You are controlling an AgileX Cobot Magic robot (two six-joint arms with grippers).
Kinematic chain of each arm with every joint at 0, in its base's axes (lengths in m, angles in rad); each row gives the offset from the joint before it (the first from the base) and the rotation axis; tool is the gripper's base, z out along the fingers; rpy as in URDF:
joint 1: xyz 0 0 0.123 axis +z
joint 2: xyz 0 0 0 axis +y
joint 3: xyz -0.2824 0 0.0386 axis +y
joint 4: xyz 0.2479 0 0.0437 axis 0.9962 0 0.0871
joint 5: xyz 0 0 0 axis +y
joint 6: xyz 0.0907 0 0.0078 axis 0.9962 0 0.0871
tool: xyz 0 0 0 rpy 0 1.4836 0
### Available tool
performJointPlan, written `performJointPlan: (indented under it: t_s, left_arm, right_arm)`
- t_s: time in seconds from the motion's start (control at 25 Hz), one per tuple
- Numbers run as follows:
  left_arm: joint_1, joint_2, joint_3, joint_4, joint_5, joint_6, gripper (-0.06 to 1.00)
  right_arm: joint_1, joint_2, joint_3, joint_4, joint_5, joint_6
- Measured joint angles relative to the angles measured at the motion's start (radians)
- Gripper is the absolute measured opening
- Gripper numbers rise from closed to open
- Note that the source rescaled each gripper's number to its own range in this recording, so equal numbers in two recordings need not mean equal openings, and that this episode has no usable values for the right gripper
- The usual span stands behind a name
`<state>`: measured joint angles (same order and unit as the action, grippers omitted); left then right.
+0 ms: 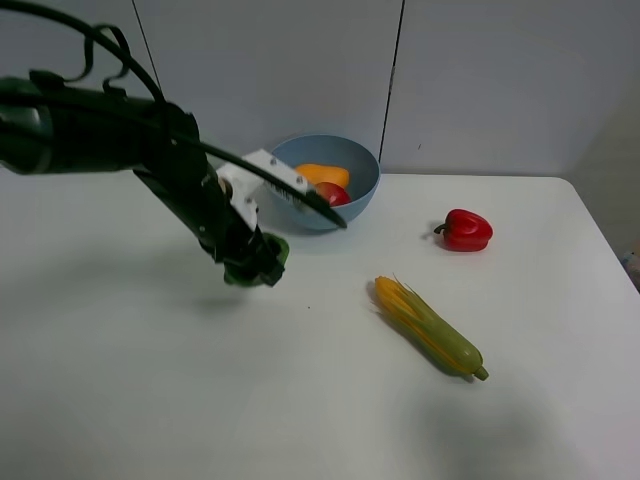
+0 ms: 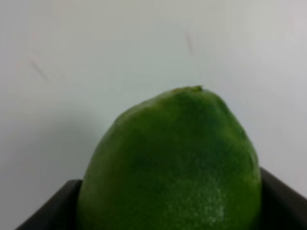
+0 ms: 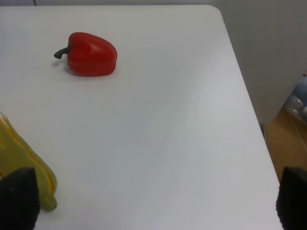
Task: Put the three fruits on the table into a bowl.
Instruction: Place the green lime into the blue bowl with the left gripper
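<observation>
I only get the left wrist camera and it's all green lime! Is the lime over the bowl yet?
Observer: Not yet. The left gripper holds the lime left of the bowl and nearer the high camera.
Operator: Is the bowl empty?
Observer: No, the mango and the red fruit are already inside it.
Operator: Is anything else lying around?
Observer: Yes, a pepper and a corn cob lie on the table, right of the bowl.
</observation>
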<state>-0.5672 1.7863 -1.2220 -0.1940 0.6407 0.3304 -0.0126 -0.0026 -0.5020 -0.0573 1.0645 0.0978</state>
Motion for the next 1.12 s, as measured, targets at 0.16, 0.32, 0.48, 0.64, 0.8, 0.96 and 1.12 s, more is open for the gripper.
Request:
performJointPlan:
  t_s: [0.16, 0.32, 0.48, 0.64, 0.8, 0.96, 1.12]
  left_arm:
    - [0.061, 0.02, -0.249, 0.007, -0.049, 0.0, 0.05]
    - [0.081, 0.135, -0.461, 0.007, -0.087, 0.0, 0.05]
    - [0.081, 0.283, -0.613, 0.004, -0.074, 0.0, 0.05]
    - [0.081, 0.385, -0.665, 0.003, -0.051, 0.0, 0.05]
    - [0.081, 0.435, -0.671, 0.003, -0.045, 0.0, 0.05]
    - [0.081, 0.469, -0.671, 0.003, -0.056, 0.0, 0.05]
    - [0.081, 0.477, -0.671, -0.007, -0.086, -0.03, 0.61]
  right_arm:
    - [0.0, 0.0, 0.0, 0.0, 0.0, 0.0]
    - [0.0, 0.0, 0.0, 0.0, 0.0, 0.0]
    - [0.0, 0.0, 0.0, 0.0, 0.0, 0.0]
    - [0.0, 0.0, 0.0, 0.0, 0.0, 0.0]
    - [0.0, 0.0, 0.0, 0.0, 0.0, 0.0]
    - [0.0, 0.0, 0.0, 0.0, 0.0, 0.0]
    - [0.0, 0.0, 0.0, 0.0, 0.0, 0.0]
